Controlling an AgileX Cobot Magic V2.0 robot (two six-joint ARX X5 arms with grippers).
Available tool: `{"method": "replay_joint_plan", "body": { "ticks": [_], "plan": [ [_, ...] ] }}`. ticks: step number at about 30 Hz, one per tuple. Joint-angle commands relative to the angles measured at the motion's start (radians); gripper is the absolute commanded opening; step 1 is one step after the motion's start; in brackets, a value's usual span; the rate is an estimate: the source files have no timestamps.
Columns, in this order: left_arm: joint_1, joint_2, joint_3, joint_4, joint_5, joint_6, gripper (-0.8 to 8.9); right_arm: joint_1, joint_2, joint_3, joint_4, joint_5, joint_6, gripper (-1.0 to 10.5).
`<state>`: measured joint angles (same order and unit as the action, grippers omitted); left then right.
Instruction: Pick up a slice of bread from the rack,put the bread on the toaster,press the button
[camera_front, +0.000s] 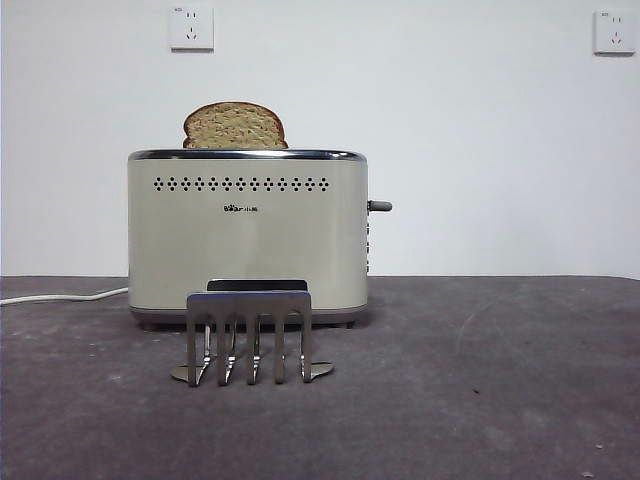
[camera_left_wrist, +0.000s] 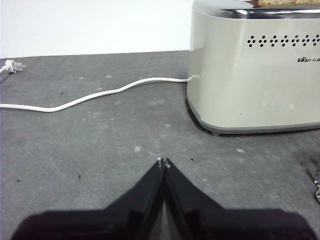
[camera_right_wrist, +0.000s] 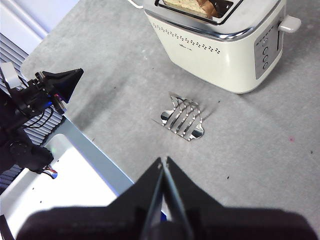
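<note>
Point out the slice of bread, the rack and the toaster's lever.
slice of bread (camera_front: 235, 126), front view, on its speckled crumb above the slot.
rack (camera_front: 249, 303), front view, on its flat top bar.
toaster's lever (camera_front: 380, 206), front view, on the knob at the side.

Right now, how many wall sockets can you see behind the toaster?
2. One wall socket sits high on the wall, above the slice of bread standing in the toaster; the other socket is at the far right edge. More may lie outside the picture.
</note>
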<state>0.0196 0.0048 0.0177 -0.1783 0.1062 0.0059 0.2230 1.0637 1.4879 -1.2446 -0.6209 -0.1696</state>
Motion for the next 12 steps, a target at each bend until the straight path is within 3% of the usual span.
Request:
{"method": "replay_joint_plan", "body": {
  "ticks": [1, 6, 12],
  "plan": [
    [0.003, -0.002, -0.014, 0.001, -0.001, -0.01, -0.01, 0.001, 0.0, -0.006, 0.002, -0.001, -0.004, 0.0],
    [0.003, -0.002, -0.014, 0.002, -0.001, -0.01, -0.01, -0.021, -0.012, -0.006, 0.032, 0.002, -0.049, 0.0],
    [0.003, -0.002, -0.014, 0.002, -0.001, -0.01, -0.01, -0.086, -0.12, -0.027, 0.202, -0.002, -0.037, 0.0]
  ]
}}
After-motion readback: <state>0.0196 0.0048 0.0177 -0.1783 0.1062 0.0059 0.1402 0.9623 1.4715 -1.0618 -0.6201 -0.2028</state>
